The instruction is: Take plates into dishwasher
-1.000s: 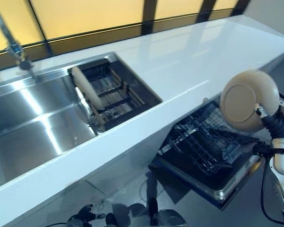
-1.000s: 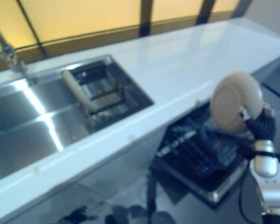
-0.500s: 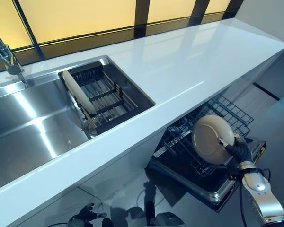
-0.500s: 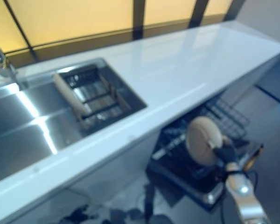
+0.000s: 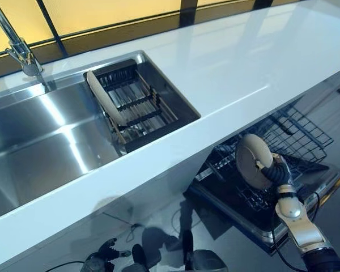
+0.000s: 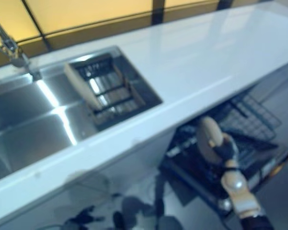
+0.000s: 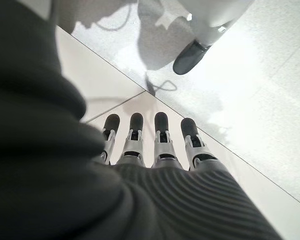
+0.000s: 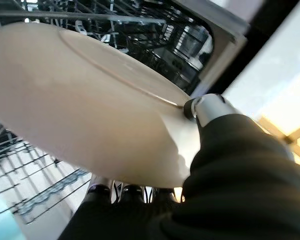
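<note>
The right hand [image 5: 276,171] is gripping a beige plate [image 5: 253,160] by its rim, thumb on one face and fingers curled behind, holding it on edge over the pulled-out dishwasher rack [image 5: 297,131] below the counter's front edge. Over the last second the plate has been coming down from counter height and is now hanging just above the rack's wires; whether it is touching them cannot be told. This suggests that slotting is imminent and release is not yet done. A second plate [image 5: 103,105] is leaning in the sink's drying basket [image 5: 153,116], awaiting its turn. The left hand [image 7: 155,145] is hanging idle over the floor, fingers straight, holding nothing.
</note>
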Motion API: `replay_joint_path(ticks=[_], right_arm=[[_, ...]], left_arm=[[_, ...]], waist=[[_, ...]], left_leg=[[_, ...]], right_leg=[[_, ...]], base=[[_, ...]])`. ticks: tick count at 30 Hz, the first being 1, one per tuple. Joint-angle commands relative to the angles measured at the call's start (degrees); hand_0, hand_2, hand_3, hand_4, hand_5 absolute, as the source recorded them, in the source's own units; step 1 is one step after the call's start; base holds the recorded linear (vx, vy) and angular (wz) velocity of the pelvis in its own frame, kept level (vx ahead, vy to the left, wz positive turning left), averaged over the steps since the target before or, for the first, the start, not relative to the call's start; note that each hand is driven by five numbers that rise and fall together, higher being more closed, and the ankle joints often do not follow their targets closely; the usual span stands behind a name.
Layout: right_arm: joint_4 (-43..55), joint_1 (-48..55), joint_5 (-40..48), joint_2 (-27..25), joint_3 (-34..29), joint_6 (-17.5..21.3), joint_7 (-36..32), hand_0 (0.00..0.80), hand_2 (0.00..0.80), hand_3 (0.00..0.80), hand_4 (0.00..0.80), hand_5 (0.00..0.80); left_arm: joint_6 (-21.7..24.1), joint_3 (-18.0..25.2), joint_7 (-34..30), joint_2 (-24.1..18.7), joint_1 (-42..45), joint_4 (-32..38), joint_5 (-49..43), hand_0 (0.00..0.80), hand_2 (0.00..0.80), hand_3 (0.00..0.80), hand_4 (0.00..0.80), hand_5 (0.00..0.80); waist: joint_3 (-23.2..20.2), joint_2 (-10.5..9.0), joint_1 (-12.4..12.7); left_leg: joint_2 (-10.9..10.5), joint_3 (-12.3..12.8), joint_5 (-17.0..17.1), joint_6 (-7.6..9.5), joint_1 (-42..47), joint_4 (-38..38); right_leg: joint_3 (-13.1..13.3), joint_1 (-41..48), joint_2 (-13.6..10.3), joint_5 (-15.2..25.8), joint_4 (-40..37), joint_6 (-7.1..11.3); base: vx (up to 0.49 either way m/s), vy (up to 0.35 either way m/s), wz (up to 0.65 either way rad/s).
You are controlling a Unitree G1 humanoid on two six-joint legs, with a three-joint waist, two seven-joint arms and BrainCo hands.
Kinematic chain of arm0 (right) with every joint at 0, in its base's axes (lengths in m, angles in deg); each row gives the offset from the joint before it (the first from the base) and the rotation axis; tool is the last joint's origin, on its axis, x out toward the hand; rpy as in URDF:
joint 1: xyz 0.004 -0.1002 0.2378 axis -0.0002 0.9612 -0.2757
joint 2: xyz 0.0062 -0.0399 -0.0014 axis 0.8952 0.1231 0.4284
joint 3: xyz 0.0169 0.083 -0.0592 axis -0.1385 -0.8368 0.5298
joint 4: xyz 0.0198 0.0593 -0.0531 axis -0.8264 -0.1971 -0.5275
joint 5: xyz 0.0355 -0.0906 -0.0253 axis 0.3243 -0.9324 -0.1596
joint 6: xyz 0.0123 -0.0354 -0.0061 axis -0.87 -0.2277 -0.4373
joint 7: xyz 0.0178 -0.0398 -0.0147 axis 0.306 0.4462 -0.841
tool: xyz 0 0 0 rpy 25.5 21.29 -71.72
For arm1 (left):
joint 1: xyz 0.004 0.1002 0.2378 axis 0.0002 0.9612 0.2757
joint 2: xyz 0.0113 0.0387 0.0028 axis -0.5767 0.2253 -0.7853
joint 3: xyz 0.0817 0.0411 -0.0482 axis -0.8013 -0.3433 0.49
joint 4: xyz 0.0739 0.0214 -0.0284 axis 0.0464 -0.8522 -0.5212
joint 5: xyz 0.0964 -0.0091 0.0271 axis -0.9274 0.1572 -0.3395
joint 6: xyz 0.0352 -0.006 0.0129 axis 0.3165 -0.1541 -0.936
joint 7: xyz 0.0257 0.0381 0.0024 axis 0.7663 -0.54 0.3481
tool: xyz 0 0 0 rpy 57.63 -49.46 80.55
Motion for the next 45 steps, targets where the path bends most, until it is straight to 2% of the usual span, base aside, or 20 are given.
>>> replay_joint_path(ticks=[1,15,24,35,45], right_arm=[[0.10,-8.20,-4.28,-2.78,0.74,0.38,2.23,0.800,0.800,0.800,0.800,0.800],[-9.16,-11.41,-9.37,-1.61,6.61,-2.38,0.40,0.800,0.800,0.800,0.800,0.800],[-18.42,-13.25,-7.63,0.42,10.54,-5.45,-0.71,0.800,0.800,0.800,0.800,0.800],[-25.30,-14.01,-4.16,3.37,11.37,-9.15,-2.82,0.800,0.800,0.800,0.800,0.800],[-27.05,-13.03,-3.33,4.39,11.44,-10.25,-6.39,0.800,0.800,0.800,0.800,0.800]], left_arm=[[0.95,-1.82,0.38,-0.70,-4.70,0.36,-2.15,0.000,0.000,0.000,0.000,0.000],[0.76,-2.01,-0.53,-1.91,-6.26,2.12,-2.31,0.000,0.000,0.000,0.000,0.000],[0.37,-3.04,-1.18,-2.14,-7.31,3.47,-2.27,0.000,0.000,0.000,0.000,0.000],[0.21,-3.49,-1.41,-1.98,-7.97,3.69,-2.95,0.000,0.000,0.000,0.000,0.000],[-0.29,-2.79,-1.91,-2.11,-7.85,3.70,-3.71,0.000,0.000,0.000,0.000,0.000]], waist=[[3.03,0.72,2.28],[5.07,1.28,3.60],[5.72,1.71,4.86],[5.58,2.01,5.87],[4.82,1.47,6.25]], left_leg=[[-2.15,-0.32,-2.84,2.46,0.26,0.19],[-2.57,-1.39,-2.20,2.07,-1.66,0.19],[-2.72,-2.17,-2.03,1.86,-2.13,0.19],[-2.80,-2.98,-1.92,1.85,-2.18,0.19],[-2.71,-3.14,-1.92,1.92,-1.81,0.19]], right_leg=[[0.46,-1.99,0.62,-4.99,7.14,1.85],[-1.14,-3.65,-0.02,-4.87,7.74,1.90],[-2.00,-3.59,-0.20,-4.82,7.64,1.69],[-2.45,-3.13,-0.31,-4.78,7.44,1.43],[-2.59,-2.48,-0.30,-4.68,7.23,1.51]], base=[[-0.025,-0.018,0.13],[-0.015,-0.015,0.11],[0.000,-0.007,0.02],[0.001,-0.006,0.07],[0.000,0.000,0.04]])
